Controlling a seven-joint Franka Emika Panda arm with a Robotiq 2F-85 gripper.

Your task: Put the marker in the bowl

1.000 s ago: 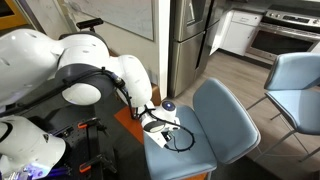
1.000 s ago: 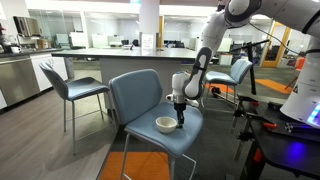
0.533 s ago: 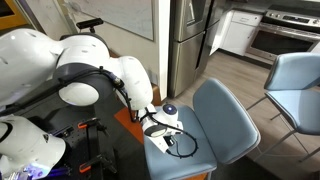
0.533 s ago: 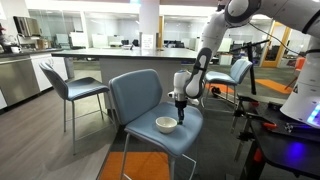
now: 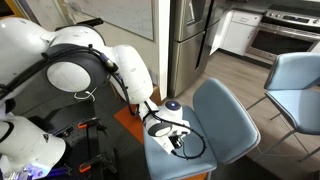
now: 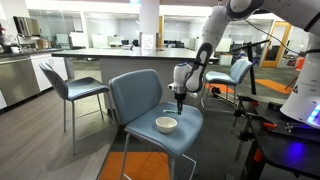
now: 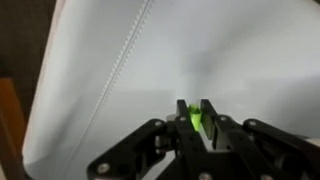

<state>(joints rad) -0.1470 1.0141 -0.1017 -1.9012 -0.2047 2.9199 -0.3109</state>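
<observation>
My gripper (image 7: 196, 110) is shut on the green marker (image 7: 194, 118); a short green piece shows between the fingertips in the wrist view. In an exterior view the gripper (image 6: 179, 100) hangs above the blue chair seat (image 6: 190, 133), lifted clear of it. The small white bowl (image 6: 166, 124) stands on the seat, below and a little to the left of the gripper. In an exterior view my gripper (image 5: 170, 128) is over the seat (image 5: 225, 125); the bowl is hidden there behind the arm.
The chair backrest (image 6: 135, 95) rises behind the bowl. Other blue chairs (image 6: 70, 90) (image 5: 295, 85) stand nearby. A black cable (image 5: 190, 148) loops over the seat by the wrist. The orange floor (image 6: 135, 165) lies under the chair.
The gripper has risen from the seat beside the bowl, carrying the marker up with it. The arm's upper links have swung upward too.
</observation>
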